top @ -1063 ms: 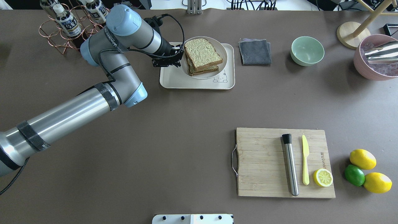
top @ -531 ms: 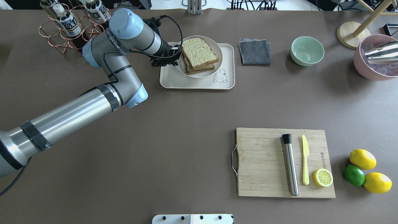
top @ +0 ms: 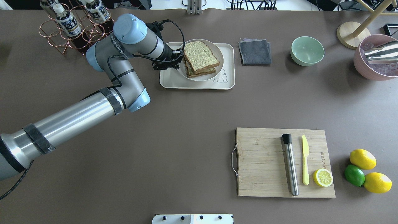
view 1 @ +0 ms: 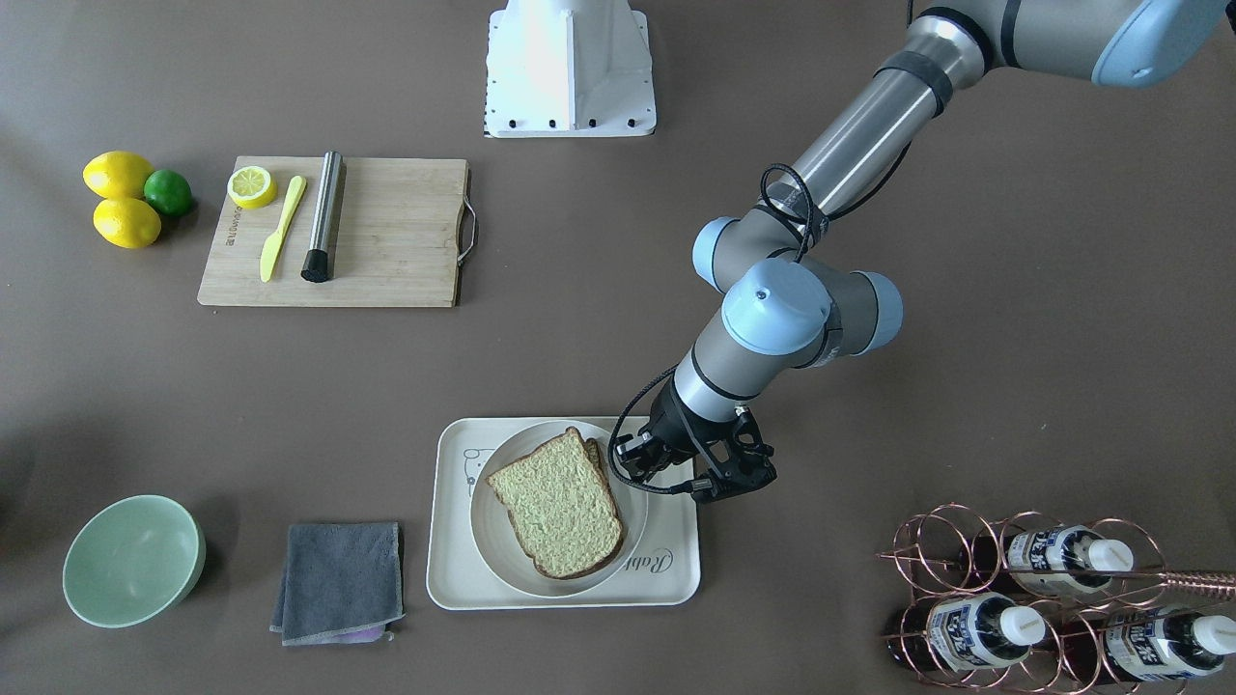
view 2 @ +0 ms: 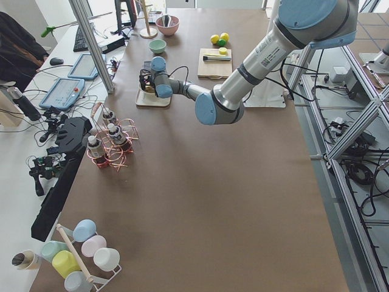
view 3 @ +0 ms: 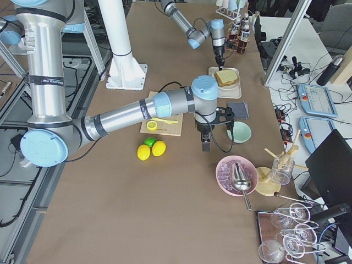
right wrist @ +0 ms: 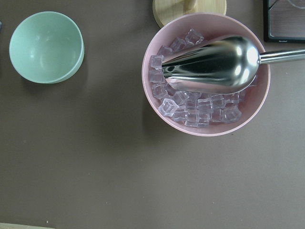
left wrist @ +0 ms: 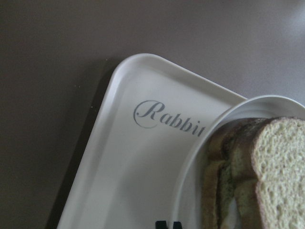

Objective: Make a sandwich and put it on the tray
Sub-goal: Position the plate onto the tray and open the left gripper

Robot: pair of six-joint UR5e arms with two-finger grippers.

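The sandwich point(top: 200, 56), two tan speckled slices with dark crust, lies on a round white plate point(top: 203, 77). The plate is on the cream tray point(top: 186, 84). The egg is hidden between the slices. My left gripper point(top: 178, 60) is at the plate's left rim. In the left wrist view its fingertips point(left wrist: 167, 224) stand close together on the rim, next to the tray's point(left wrist: 133, 167) "Rabbit" script. The front view shows the sandwich point(view 1: 560, 507) and the left gripper point(view 1: 628, 461). My right gripper point(view 3: 205, 146) shows only in the exterior right view, above the table near the green bowl. I cannot tell whether it is open.
A copper rack of bottles point(top: 71, 25) stands just left of my left arm. Right of the tray lie a grey cloth point(top: 255, 51), a green bowl point(top: 307, 50) and a pink bowl of ice with a metal scoop point(top: 376, 57). A wooden cutting board point(top: 264, 161) and some citrus fruit point(top: 363, 171) are at the near right.
The plate with the sandwich shifted a little left over the tray, then slightly back toward the near side, with my left gripper at its rim. The left arm's wrist and elbow swung slightly right.
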